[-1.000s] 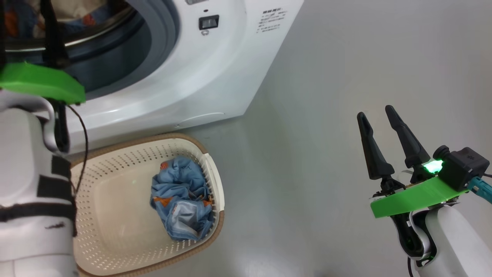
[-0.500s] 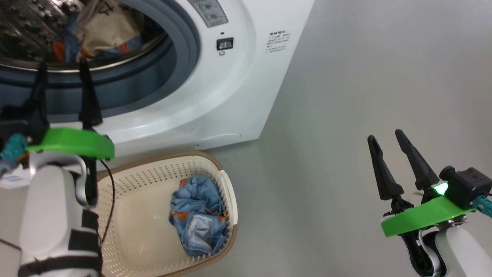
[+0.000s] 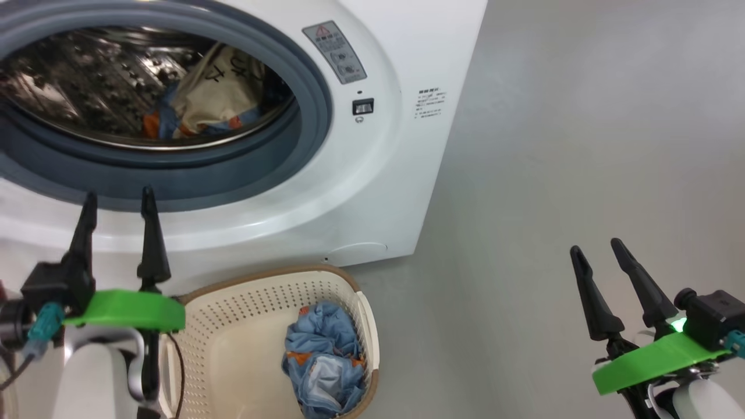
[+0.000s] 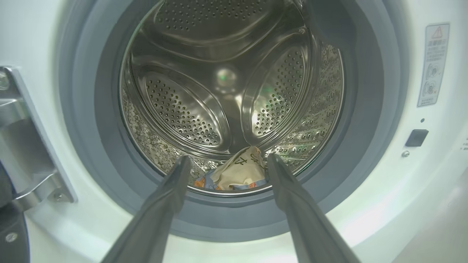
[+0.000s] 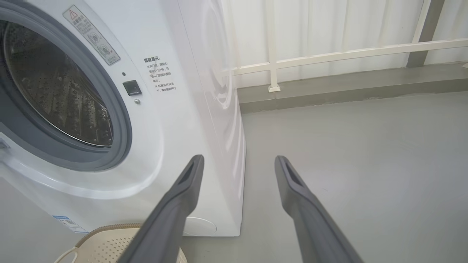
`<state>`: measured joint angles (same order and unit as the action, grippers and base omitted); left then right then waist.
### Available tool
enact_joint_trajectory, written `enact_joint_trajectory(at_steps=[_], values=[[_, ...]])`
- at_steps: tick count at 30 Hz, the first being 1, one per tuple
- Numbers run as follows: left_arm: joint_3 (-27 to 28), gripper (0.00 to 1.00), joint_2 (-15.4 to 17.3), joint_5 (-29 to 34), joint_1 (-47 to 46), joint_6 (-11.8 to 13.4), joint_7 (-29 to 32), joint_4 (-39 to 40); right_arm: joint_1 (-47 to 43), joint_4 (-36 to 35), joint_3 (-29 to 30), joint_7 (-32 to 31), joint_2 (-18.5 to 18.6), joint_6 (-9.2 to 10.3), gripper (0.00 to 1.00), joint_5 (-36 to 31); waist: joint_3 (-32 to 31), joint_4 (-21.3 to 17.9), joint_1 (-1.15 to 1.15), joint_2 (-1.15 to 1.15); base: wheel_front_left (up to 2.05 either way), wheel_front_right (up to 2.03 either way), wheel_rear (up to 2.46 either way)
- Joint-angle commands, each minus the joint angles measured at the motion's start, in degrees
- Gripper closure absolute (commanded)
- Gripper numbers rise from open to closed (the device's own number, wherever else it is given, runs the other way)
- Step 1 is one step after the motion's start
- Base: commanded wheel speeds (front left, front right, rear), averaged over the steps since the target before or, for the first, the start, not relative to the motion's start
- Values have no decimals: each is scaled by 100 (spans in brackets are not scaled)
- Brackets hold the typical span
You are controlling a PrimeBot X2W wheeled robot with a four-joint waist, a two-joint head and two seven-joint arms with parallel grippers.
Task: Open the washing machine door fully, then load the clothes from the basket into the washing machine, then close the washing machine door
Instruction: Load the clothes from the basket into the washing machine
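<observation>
**On a grey floor, the load is judged part done**

A bare grey floor (image 3: 553, 145) is seen beneath the washing machine (image 3: 372, 192) and the basket (image 3: 262, 276). Both pairs of jaws are held wide apart, and nothing is gripped by either.

The left gripper (image 3: 119, 193) is poised before the lower lip of the washer's mouth, with its fingers aimed into the steel drum (image 4: 226, 80). In the left wrist view a cream cloth (image 4: 241, 170) with black characters is framed between them. It lies at the bottom of the drum with blue and orange fabric beside it.

The right gripper (image 3: 595, 245) is held over the floor to the right of the machine, well apart from everything.

The basket is set just in front of the washer, near the left gripper. A crumpled bundle of light-blue clothes (image 3: 323, 366) is lodged against its right wall.

The mouth is uncovered, so the door-opening step is judged complete and loading is taken as the step in hand. For the next move, the left gripper would need to be lowered into the basket. The jaws would then be set astride the bundle and closed on a thick fold, so that it can be lifted clear of the rim.
</observation>
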<state>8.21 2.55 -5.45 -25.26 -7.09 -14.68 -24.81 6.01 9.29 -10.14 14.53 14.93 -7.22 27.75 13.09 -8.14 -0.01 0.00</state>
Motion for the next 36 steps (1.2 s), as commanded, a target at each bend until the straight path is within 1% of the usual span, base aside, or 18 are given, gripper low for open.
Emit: enact_joint_trajectory(at_steps=[1,10,23,36], values=[[203,0,111,-83,137,-3,-32,224,-99,-124,-24,47,151,-26,0,-37,-169,115,1,0,0,0,0],[345,0,60,-128,885,-14,-32,655,-393,-141,67,47,184,-26,0,-60,-413,229,1,0,0,0,0],[412,0,36,-202,1709,-12,-32,1174,-600,-145,151,47,240,-26,0,-59,-614,218,1,0,0,0,0],[344,0,33,-370,2019,103,-32,1400,-677,-170,184,47,231,-26,0,-81,-648,211,1,0,0,0,0]])
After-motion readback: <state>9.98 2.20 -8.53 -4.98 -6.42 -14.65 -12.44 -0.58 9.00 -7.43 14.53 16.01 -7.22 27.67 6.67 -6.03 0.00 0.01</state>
